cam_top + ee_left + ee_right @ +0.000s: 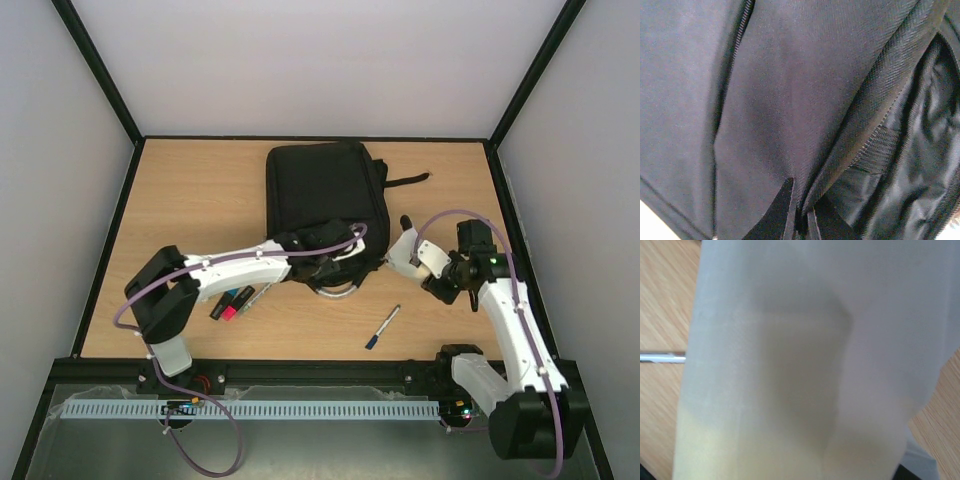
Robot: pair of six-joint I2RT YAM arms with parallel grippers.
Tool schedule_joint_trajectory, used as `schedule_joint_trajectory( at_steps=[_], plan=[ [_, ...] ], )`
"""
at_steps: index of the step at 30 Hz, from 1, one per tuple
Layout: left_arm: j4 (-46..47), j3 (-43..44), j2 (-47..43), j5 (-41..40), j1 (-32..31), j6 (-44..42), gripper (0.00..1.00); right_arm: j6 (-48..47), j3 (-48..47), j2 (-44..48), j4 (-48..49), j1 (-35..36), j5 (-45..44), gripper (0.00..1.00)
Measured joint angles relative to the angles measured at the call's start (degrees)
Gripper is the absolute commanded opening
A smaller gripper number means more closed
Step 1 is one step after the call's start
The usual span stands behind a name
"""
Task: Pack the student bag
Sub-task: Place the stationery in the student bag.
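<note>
The student bag (320, 195), big, black and soft, lies at the middle back of the table, its grey curved handle (338, 291) at the near edge. My left gripper (335, 262) reaches over that near edge. In the left wrist view the left gripper (802, 220) is shut on the bag's fabric lip (840, 150) beside the open zip, and the dark lining (920, 165) shows to the right. My right gripper (428, 265) hovers just right of the bag, shut on a white object (405, 246) with a dark tip. That white object (805, 370) fills the right wrist view and hides the fingers.
A blue-capped pen (383, 327) lies on the wood in front of the bag, and the pen (660, 358) also shows at the left edge of the right wrist view. Black and pink markers (231, 304) lie under the left arm. A black strap (408, 182) trails right from the bag.
</note>
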State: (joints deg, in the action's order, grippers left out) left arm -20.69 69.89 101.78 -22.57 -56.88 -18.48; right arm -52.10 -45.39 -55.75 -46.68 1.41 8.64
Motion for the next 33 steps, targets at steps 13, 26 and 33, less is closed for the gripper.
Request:
schedule_joint_trajectory(
  at_steps=[13,26,33],
  plan=[
    [-2.3,9.4,-5.6,2.8,4.7,-0.8,0.02,-4.2,-1.6,5.9,-5.1,3.2,10.6,0.30],
    [-7.1,16.3,-5.6,11.7,10.1,2.2,0.02,-1.5,-6.7,-4.2,4.4,31.7,-1.7,0.27],
    [-9.0,19.3,-5.6,16.6,13.0,4.0,0.02,-2.9,-6.7,-8.8,14.0,42.4,-12.4,0.26]
  ],
)
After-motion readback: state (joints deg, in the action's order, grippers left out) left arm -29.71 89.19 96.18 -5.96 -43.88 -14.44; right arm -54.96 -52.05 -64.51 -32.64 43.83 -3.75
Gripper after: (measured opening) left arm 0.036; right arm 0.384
